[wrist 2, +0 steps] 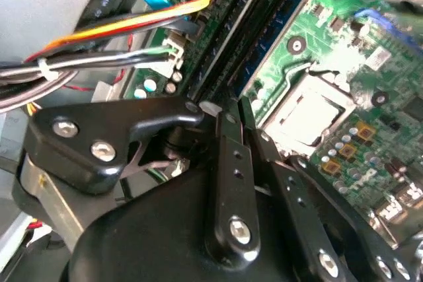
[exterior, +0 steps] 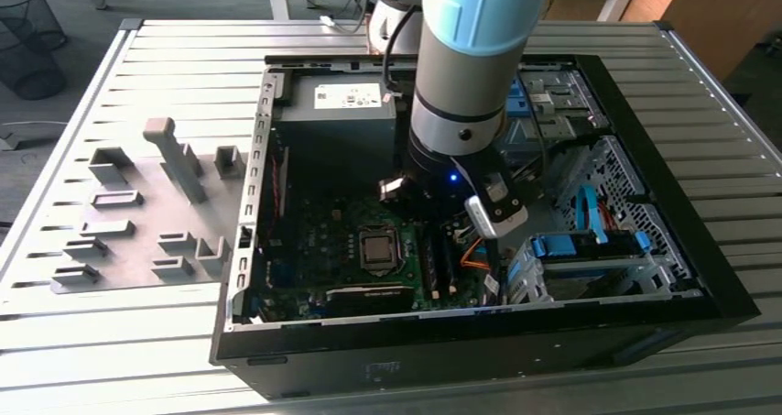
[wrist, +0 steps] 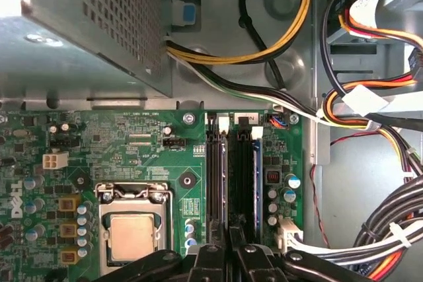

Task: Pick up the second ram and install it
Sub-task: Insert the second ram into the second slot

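Nearest the camera in the exterior view is the tower's (exterior: 489, 337) bottom wall, lying open on the table (exterior: 110, 351). The board (exterior: 330, 241) sits just behind it. In both wrist views the gripper (wrist: 231, 255) (wrist 2: 232, 115) is low over the slots (wrist: 232, 170), beside the CPU socket (wrist: 132, 229). Its fingers (wrist 2: 225, 156) are pinched nearly together on a thin dark-green strip seen edge-on, which looks like the ram (wrist 2: 247, 113), upright right above the slots. Can't tell if it's seated. The arm (exterior: 471, 94) comes straight down into the middle of the case. The holder (exterior: 135, 223) is by the table's edge on the exterior view's left, and the PSU (exterior: 342, 103) is at the case's far wall.
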You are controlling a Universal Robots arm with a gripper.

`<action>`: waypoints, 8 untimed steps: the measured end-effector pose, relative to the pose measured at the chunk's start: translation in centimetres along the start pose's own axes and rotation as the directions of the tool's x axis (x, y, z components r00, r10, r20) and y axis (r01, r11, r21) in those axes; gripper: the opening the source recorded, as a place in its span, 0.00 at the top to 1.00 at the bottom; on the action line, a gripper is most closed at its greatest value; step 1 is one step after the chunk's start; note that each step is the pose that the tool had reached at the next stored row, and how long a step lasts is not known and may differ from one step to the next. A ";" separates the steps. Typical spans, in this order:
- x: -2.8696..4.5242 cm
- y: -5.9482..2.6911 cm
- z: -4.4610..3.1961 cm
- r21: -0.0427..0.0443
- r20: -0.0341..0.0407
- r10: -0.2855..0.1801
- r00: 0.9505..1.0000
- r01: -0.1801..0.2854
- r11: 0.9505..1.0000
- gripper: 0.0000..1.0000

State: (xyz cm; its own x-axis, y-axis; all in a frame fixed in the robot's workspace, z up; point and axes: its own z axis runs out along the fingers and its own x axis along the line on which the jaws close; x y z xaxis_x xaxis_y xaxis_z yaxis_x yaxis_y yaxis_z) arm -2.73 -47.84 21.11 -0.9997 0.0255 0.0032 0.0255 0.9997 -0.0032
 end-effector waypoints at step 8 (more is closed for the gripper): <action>0.00 -0.02 0.10 0.001 0.000 0.006 1.000 -0.006 1.000 0.86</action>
State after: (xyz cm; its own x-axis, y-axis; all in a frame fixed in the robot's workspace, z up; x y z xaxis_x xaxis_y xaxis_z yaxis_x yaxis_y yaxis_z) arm -2.73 -47.86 21.01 -0.9995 0.0319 0.0035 0.0319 0.9995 -0.0041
